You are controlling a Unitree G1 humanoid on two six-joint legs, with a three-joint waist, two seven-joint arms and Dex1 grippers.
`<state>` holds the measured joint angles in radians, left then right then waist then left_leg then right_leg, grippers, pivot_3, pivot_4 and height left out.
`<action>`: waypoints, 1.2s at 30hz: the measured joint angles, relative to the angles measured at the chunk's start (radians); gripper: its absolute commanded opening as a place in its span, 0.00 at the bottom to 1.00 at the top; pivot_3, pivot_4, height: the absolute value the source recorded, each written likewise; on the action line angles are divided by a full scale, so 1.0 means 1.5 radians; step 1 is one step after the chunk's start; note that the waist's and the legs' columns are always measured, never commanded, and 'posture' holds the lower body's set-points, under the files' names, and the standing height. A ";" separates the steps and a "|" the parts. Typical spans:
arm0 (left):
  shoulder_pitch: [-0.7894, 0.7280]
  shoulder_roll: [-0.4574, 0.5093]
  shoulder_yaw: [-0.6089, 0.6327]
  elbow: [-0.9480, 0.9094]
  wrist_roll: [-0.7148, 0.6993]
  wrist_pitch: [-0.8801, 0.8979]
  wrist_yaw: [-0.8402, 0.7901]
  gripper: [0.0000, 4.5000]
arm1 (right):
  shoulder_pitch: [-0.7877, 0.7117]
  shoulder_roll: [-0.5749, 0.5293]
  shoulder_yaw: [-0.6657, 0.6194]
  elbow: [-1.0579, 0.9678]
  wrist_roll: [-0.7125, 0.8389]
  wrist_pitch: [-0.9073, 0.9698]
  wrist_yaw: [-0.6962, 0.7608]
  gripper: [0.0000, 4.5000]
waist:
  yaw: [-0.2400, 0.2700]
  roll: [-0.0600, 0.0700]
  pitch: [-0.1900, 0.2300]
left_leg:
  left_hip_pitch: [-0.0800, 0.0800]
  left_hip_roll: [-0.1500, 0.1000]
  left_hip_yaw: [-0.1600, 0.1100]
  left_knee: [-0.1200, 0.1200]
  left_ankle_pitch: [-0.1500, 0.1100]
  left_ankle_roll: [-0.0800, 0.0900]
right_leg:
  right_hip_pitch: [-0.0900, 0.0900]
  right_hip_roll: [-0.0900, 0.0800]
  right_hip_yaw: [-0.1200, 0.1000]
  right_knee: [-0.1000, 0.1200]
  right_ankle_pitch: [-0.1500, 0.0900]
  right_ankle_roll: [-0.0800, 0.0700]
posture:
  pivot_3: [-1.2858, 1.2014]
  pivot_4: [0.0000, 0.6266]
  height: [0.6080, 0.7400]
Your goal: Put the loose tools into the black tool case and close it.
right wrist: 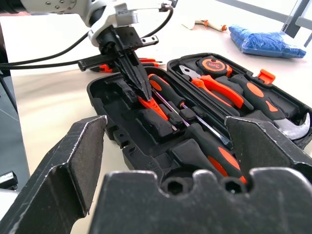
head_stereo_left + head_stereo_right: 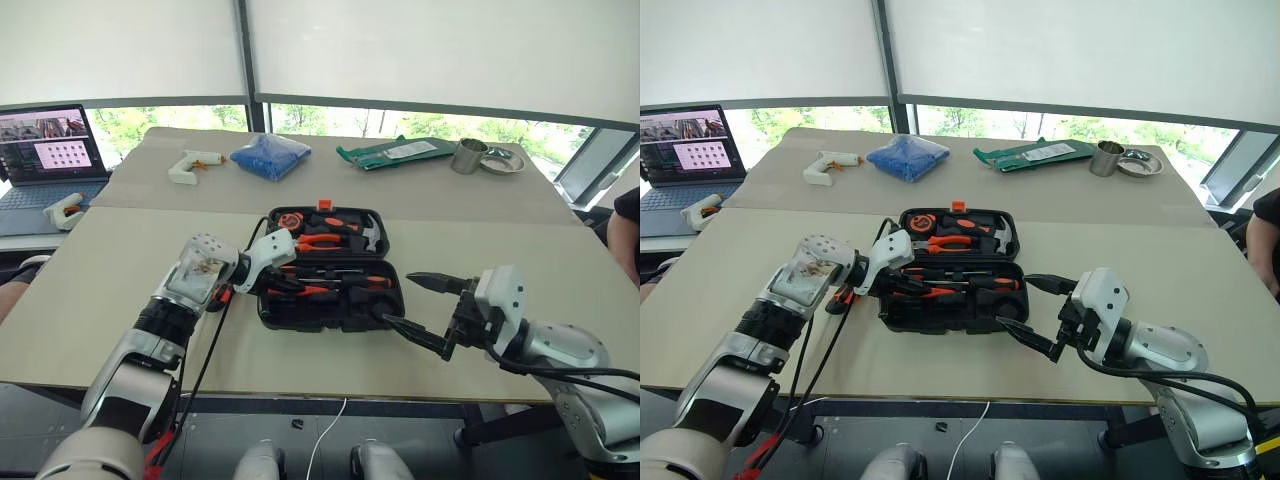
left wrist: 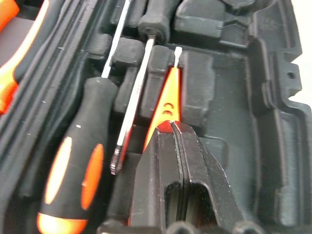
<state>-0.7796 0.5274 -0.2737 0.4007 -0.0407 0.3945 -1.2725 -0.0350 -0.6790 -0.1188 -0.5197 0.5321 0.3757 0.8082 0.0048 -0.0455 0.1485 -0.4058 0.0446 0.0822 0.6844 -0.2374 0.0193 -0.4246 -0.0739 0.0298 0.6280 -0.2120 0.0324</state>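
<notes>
While our left gripper (image 2: 268, 284) has its fingers pressed flat together over the near half of the black tool case (image 2: 330, 268), we judge the step in hand to be seating a small orange screwdriver (image 3: 165, 105) in its moulded slot. The closed tips sit right at the orange handle's near end; whether they pinch it or only rest on it we cannot tell. To do this well, we would push the handle straight down until it lies level with its neighbours, then lift off without dragging it back out. Just left of the case, under the wrist, something orange and black (image 2: 222, 296) lies on the table (image 2: 100, 300); we cannot say which tool it is, but it looks like one yet to go in. Centre frame, the case lies open and flat: the far half holds an orange tape measure (image 2: 291, 220), pliers (image 2: 322, 240) and a hammer (image 2: 365, 234), the near half a big screwdriver (image 3: 75, 170) with a black and orange grip and a thin steel shaft (image 3: 131, 114) beside the small one. An orange latch (image 2: 324, 204) shows at the far edge. At lower right, our right gripper (image 2: 425, 307) hangs wide open and empty by the case's near right corner, well placed to steady it.
</notes>
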 measured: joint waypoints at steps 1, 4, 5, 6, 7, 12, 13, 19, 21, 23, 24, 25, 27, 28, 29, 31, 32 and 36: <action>0.004 0.000 0.007 0.001 0.000 -0.008 0.011 0.01 | 0.000 0.000 0.000 0.001 0.000 0.000 0.001 1.00 | 0.000 0.000 0.000 | 0.000 0.000 0.000 0.000 0.000 0.000 | 0.000 0.000 0.000 0.000 0.000 0.000 | 0.52 0.24 1.00; 0.011 -0.001 0.044 0.016 -0.004 -0.046 0.061 0.01 | 0.000 0.000 0.000 0.006 0.000 -0.001 0.009 1.00 | 0.000 0.000 0.000 | 0.000 0.000 0.000 0.000 0.000 0.000 | 0.000 0.000 0.000 0.000 0.000 0.000 | 0.52 0.24 1.00; 0.019 -0.003 0.075 0.017 -0.027 -0.063 0.073 0.01 | -0.001 0.000 0.000 0.008 -0.001 -0.002 0.011 1.00 | 0.000 0.000 0.000 | 0.000 0.000 0.000 0.000 0.000 0.000 | 0.000 0.000 0.000 0.000 0.000 0.000 | 0.52 0.24 1.00; 0.031 -0.003 0.112 0.009 -0.056 -0.077 0.075 0.01 | -0.001 0.000 0.000 0.010 -0.001 -0.004 0.013 1.00 | -0.002 0.000 0.000 | 0.000 0.000 0.000 0.000 0.000 0.000 | -0.001 0.000 0.000 0.000 0.000 0.000 | 0.52 0.24 1.00; 0.040 0.002 0.143 0.002 -0.080 -0.088 0.074 0.01 | 0.000 0.000 0.000 0.014 -0.001 -0.007 0.014 1.00 | -0.004 0.000 0.000 | -0.001 0.001 0.000 0.000 0.000 0.000 | -0.001 0.000 0.000 0.000 0.000 0.000 | 0.52 0.24 1.00; 0.174 0.116 0.259 -0.097 -0.166 -0.054 0.039 0.17 | 0.019 0.002 -0.009 0.030 -0.019 -0.057 0.029 1.00 | -0.017 0.000 0.000 | 0.001 0.001 0.000 -0.003 0.000 0.000 | -0.001 0.000 0.001 0.000 0.000 -0.001 | 0.52 0.24 1.00; 0.201 0.127 0.280 -0.111 -0.179 -0.044 0.040 0.26 | 0.022 0.002 -0.010 0.036 -0.027 -0.067 0.032 1.00 | -0.017 0.000 0.000 | 0.001 0.001 0.000 -0.003 0.000 0.000 | -0.001 0.000 0.001 0.000 0.000 -0.001 | 0.52 0.24 1.00; 0.397 0.169 0.459 -0.204 -0.233 -0.052 0.095 0.73 | 0.046 0.016 -0.014 0.055 -0.055 -0.165 0.058 1.00 | -0.010 0.000 0.000 | 0.002 0.002 0.001 -0.003 0.000 -0.001 | 0.000 -0.002 0.000 -0.001 0.000 0.000 | 0.52 0.24 1.00; 0.501 0.190 0.531 -0.204 -0.225 -0.059 0.116 0.89 | 0.057 0.019 -0.016 0.062 -0.050 -0.183 0.076 1.00 | -0.015 0.000 0.000 | 0.003 0.003 0.001 -0.003 0.000 -0.001 | -0.001 -0.002 0.000 -0.001 0.000 -0.001 | 0.52 0.24 1.00; 0.603 0.210 0.595 -0.176 -0.197 -0.052 0.145 0.99 | 0.071 0.019 -0.031 0.069 -0.024 -0.186 0.097 1.00 | -0.016 0.000 0.000 | 0.005 0.004 0.001 -0.004 0.000 -0.001 | 0.000 -0.002 0.001 -0.001 -0.001 -0.002 | 0.52 0.24 1.00; 0.627 0.213 0.613 -0.170 -0.193 -0.046 0.156 0.99 | 0.070 0.018 -0.033 0.070 -0.018 -0.186 0.103 1.00 | -0.013 0.000 0.001 | 0.005 0.004 0.001 -0.004 0.000 -0.001 | 0.000 -0.002 0.001 -0.001 -0.003 -0.004 | 0.52 0.24 1.00; 0.651 0.217 0.628 -0.166 -0.189 -0.041 0.165 0.99 | 0.066 0.018 -0.033 0.070 -0.007 -0.186 0.112 1.00 | -0.010 0.000 0.001 | 0.005 0.004 0.001 -0.004 0.000 -0.001 | 0.000 -0.002 0.000 -0.001 -0.004 -0.004 | 0.52 0.24 1.00; 0.679 0.223 0.647 -0.162 -0.186 -0.023 0.182 0.99 | 0.061 0.018 -0.033 0.070 0.001 -0.186 0.124 1.00 | -0.001 0.000 0.001 | 0.006 0.005 0.001 -0.004 -0.003 -0.007 | -0.002 -0.004 -0.001 -0.001 -0.005 -0.003 | 0.52 0.24 1.00; 0.683 0.224 0.654 -0.164 -0.187 -0.011 0.187 0.99 | 0.059 0.018 -0.031 0.070 0.001 -0.187 0.128 1.00 | 0.004 0.000 0.001 | 0.006 0.005 0.001 -0.004 -0.004 -0.007 | -0.003 -0.005 -0.002 -0.001 -0.005 -0.003 | 0.52 0.24 1.00; 0.683 0.224 0.656 -0.169 -0.190 -0.003 0.190 0.99 | 0.057 0.018 -0.028 0.070 0.001 -0.187 0.130 1.00 | 0.007 0.000 0.001 | 0.005 0.005 0.001 -0.004 -0.004 -0.008 | -0.003 -0.006 -0.003 -0.001 -0.005 -0.003 | 0.52 0.24 1.00; 0.671 0.225 0.656 -0.199 -0.216 0.043 0.196 0.99 | 0.051 0.020 -0.022 0.072 0.000 -0.189 0.133 1.00 | 0.009 0.000 0.001 | 0.005 0.005 0.002 -0.004 -0.004 -0.008 | -0.003 -0.011 -0.009 -0.001 -0.004 -0.004 | 0.52 0.24 1.00; 0.660 0.230 0.652 -0.220 -0.230 0.072 0.200 0.99 | 0.041 0.025 -0.018 0.074 0.000 -0.190 0.133 1.00 | 0.010 0.000 0.001 | 0.004 0.005 0.003 -0.004 -0.004 -0.008 | -0.003 -0.012 -0.010 -0.001 -0.004 -0.004 | 0.52 0.24 1.00; 0.608 0.292 0.580 -0.336 -0.255 0.229 0.233 0.99 | 0.006 0.030 -0.006 0.076 0.000 -0.191 0.133 1.00 | 0.009 0.001 0.001 | 0.004 0.004 0.003 -0.004 -0.003 -0.008 | -0.003 -0.012 -0.012 -0.001 -0.003 -0.003 | 0.52 0.24 1.00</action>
<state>0.1324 0.9661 0.5969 -0.1035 -0.4232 0.7373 -0.9231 -0.0256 -0.6344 -0.1285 -0.4060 0.5328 0.0893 1.0073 0.0180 -0.0445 0.1501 -0.3994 0.0512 0.0870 0.6781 -0.2424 0.0068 -0.4292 -0.0926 0.0124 0.6267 -0.2168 0.0277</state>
